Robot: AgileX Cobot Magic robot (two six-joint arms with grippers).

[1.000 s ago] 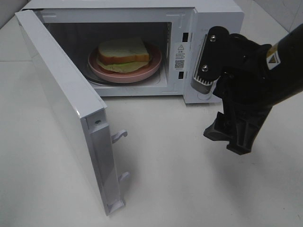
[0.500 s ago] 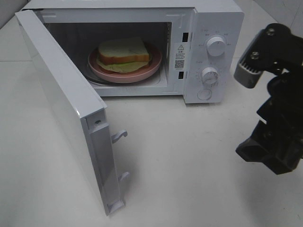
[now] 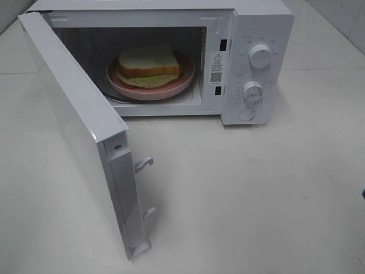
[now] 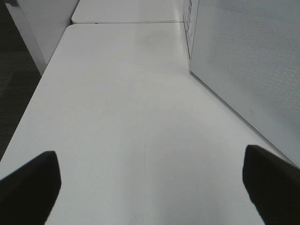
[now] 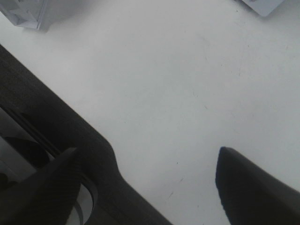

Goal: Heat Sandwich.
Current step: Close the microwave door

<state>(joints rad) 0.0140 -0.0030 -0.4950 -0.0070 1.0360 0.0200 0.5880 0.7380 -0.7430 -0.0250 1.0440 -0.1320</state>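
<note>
The sandwich [image 3: 149, 64] is shown lying on a round pink plate [image 3: 171, 88] inside the cavity of a white microwave [image 3: 262, 23], whose door [image 3: 68, 114] is swung wide open toward the left of the high view. White bread with a tan crust is seen on top, with red filling and green lettuce showing at the front edge. The plate is set in the middle of the cavity floor and nothing else is seen in the oven. Two round dials [image 3: 260, 55] are set one above the other on the control panel to the right of the cavity.

The sandwich is well apart from both sets of fingers and is touched by neither. The left gripper [image 4: 150, 187] is seen only from its own wrist camera, held over the bare white table [image 4: 117, 93] beside the outer face of the open door [image 4: 243, 61]; its fingers [image 4: 30, 187] are spread fully wide and nothing is held between them. The right gripper [image 5: 145, 173] is likewise held over bare tabletop, its fingers [image 5: 243, 183] parted widely with nothing gripped.

Compared with a second ago, the right arm, which then stood in front of the control panel and hid the dials, has been drawn off to the right and is all but gone from the high view. The sandwich, plate and door are unchanged
</note>
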